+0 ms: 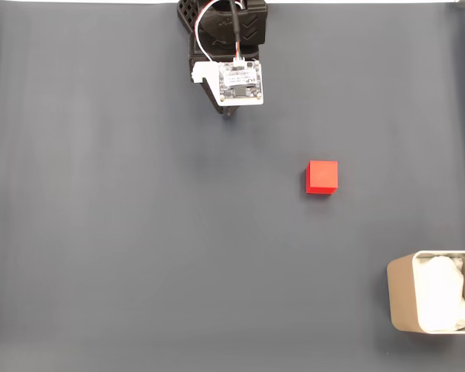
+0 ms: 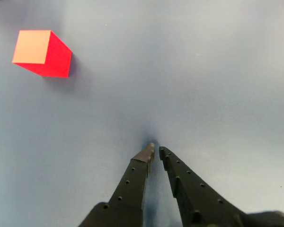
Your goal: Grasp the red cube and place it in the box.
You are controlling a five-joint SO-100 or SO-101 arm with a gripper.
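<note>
Pincer (image 2: 156,150) sits low over the grey bench (image 1: 101,232), tips nearly together with only a thin gap, holding nothing. Red cube (image 1: 322,177) rests alone on the bench, well apart from the arm; in the wrist view it lies off to the upper left (image 2: 41,53) of the tips, not in line with them. Box (image 1: 401,298) stands at the lower right edge of the fixed view, partly cut off by the frame, with white soft lining (image 1: 443,298) inside. Risks, as judged from here: jaws this narrow would not pass around the cube, so a reach without widening first would likely shove it across the smooth surface; the sideways offset means a straight advance misses or clips a corner and turns the cube; a skewed pinch on matte faces could let it slip in transit; the lumpy lining might tip or bounce the cube on release. Circuit board (image 1: 240,81) on the arm carries small printing, too fine to read. No other labels or brands visible.
</note>
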